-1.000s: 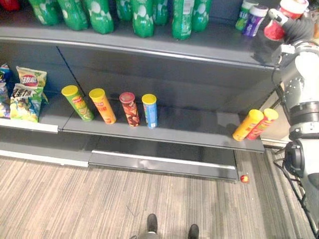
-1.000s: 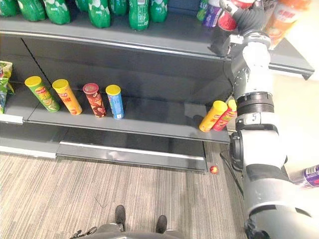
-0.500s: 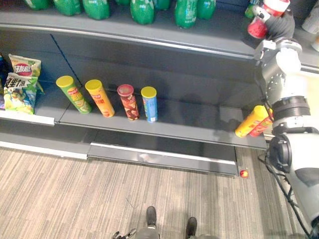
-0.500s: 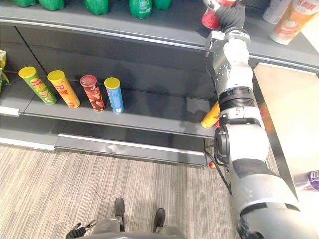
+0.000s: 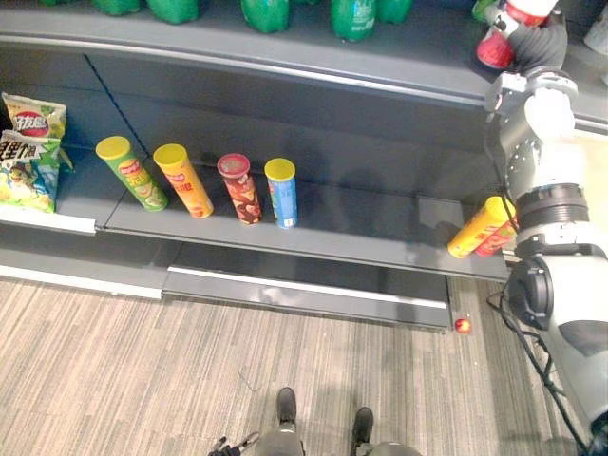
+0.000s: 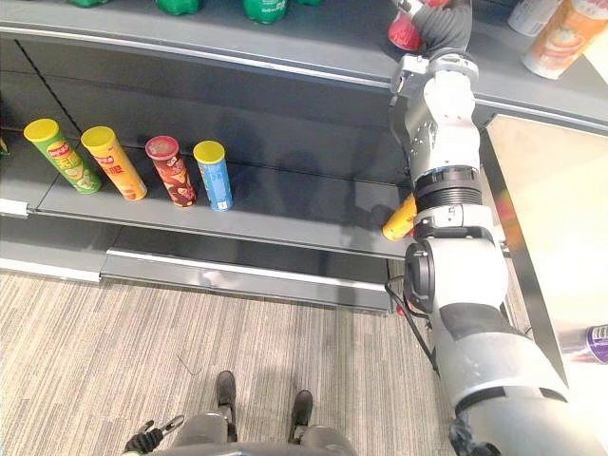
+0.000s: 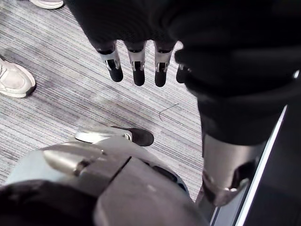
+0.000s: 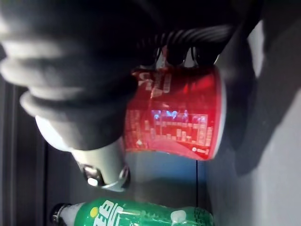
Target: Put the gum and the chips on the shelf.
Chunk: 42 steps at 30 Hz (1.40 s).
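Currently right hand (image 5: pixel 543 43) is curled round red tub (image 5: pixel 502 43), tub tilted, over far-right top shelf (image 5: pixel 285 68); left hand (image 7: pixel 137 66) hangs relaxed, empty, well away.

We are shifting our head camera, so the whole shelf (image 5: pixel 285 68) is sliding up and toward our left in both eye views. The chip bags (image 5: pixel 27 152) are drifting toward the edge with it, not moving themselves. We are carrying the red container (image 5: pixel 495 49) in our right hand (image 5: pixel 543 40) leftward along the shelf's top level, and the gap to the orange cup (image 6: pixel 562 40) is widening.
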### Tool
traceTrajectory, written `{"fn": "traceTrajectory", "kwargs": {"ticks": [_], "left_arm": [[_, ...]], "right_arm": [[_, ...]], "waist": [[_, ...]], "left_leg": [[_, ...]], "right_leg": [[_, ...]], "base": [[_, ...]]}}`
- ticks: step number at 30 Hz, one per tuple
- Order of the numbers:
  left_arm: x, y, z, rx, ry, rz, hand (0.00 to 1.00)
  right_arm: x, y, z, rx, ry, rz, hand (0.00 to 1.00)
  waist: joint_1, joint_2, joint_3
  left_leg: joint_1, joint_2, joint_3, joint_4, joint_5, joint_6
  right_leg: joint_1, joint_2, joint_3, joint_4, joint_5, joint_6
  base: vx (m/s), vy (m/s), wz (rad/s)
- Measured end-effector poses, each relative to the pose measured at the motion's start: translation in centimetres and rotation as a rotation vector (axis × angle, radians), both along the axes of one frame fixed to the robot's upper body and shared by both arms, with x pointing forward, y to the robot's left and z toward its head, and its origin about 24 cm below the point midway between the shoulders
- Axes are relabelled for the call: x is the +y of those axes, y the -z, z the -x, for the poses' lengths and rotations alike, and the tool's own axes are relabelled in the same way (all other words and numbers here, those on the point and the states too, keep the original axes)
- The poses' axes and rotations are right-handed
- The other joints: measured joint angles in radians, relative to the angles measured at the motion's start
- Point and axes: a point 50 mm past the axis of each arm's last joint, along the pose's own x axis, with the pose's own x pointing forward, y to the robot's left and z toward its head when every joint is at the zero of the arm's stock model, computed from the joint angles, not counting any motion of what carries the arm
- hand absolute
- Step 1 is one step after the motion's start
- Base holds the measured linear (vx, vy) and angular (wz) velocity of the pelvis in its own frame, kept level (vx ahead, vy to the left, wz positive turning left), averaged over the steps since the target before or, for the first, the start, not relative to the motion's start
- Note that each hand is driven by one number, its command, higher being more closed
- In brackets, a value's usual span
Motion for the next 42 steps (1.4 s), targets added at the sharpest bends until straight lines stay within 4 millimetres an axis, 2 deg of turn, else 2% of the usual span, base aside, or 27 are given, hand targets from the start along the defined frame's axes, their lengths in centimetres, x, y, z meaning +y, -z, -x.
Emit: {"fn": "traceTrajectory", "kwargs": {"ticks": [10,11,29,35,38,42], "left_arm": [[0.0,0.0,-0.2,0.001,0.007,-0.011,0.00],[0.0,0.0,-0.2,0.001,0.009,-0.013,0.00],[0.0,0.0,-0.2,0.008,0.021,-0.024,0.00],[0.1,-0.1,-0.2,0.011,0.024,-0.033,0.00],[0.1,-0.1,-0.2,0.013,0.030,-0.036,0.00],[0.2,-0.1,-0.1,0.021,0.048,-0.048,0.00]], "right_arm": [[-0.6,0.6,-0.1,0.019,0.039,-0.022,1.00],[-0.6,0.7,-0.1,0.019,0.039,-0.027,0.00],[-0.8,0.9,-0.1,0.022,0.044,-0.031,0.00],[-0.4,1.2,0.4,-0.004,0.097,0.003,0.00],[-0.4,0.4,1.3,-0.063,0.135,0.021,0.00],[-0.5,-1.8,3.4,-0.218,0.168,0.025,0.00]], "waist": [[-0.001,0.001,0.000],[-0.001,0.001,0.000],[-0.002,0.000,0.000],[-0.004,-0.001,-0.001],[-0.007,-0.002,-0.001],[-0.014,-0.003,-0.003]], "left_leg": [[0.001,0.002,-0.005,0.000,0.004,-0.001],[0.001,0.002,-0.005,0.000,0.005,-0.001],[0.005,0.002,-0.004,0.000,0.007,0.000],[0.007,0.003,-0.005,0.000,0.009,-0.001],[0.009,0.003,-0.005,0.000,0.010,0.000],[0.030,0.003,-0.014,0.000,0.009,-0.001]], "right_leg": [[-0.002,0.001,-0.002,0.011,0.000,0.000],[-0.002,0.001,-0.002,0.011,0.000,0.000],[0.001,0.001,-0.002,0.012,0.000,0.000],[0.002,0.002,-0.002,0.013,0.000,0.000],[0.005,0.001,-0.005,0.012,0.000,0.000],[0.035,0.002,-0.016,0.005,0.000,0.000]], "base": [[0.00,0.000,0.00],[0.00,0.000,0.00],[0.00,0.000,0.00],[0.00,0.000,0.00],[0.00,0.000,0.00],[0.01,-0.001,0.06]]}}
